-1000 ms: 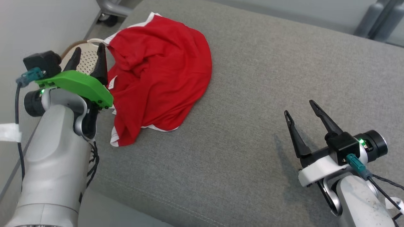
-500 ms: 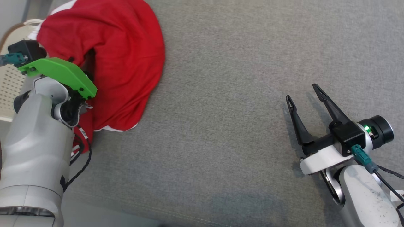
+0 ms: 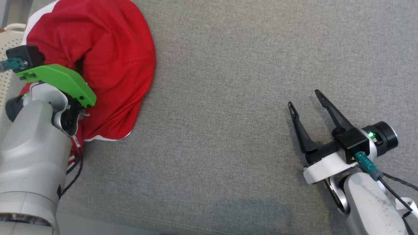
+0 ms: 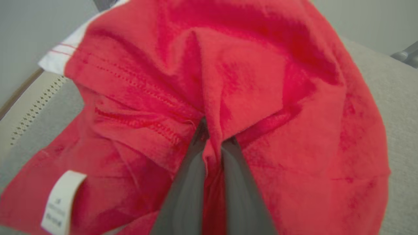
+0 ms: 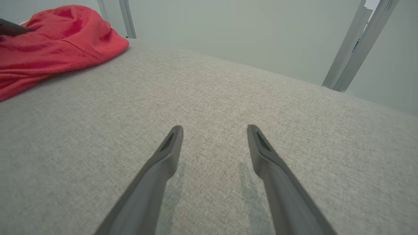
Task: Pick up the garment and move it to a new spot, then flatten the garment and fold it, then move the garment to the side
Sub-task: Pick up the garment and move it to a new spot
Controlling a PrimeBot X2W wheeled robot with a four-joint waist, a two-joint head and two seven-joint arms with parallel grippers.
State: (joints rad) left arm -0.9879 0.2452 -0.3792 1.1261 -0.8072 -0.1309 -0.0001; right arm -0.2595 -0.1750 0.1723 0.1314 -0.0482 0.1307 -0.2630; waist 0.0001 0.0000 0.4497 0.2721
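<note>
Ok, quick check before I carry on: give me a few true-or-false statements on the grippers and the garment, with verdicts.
1. The left gripper is shut on a fold of the red garment. True.
2. The right gripper grips the garment's hem. False: it is open over bare grey cushion, apart from the garment.
3. The garment lies flat and folded. False: it is bunched and creased.
4. A white label shows on the garment. True.
</note>
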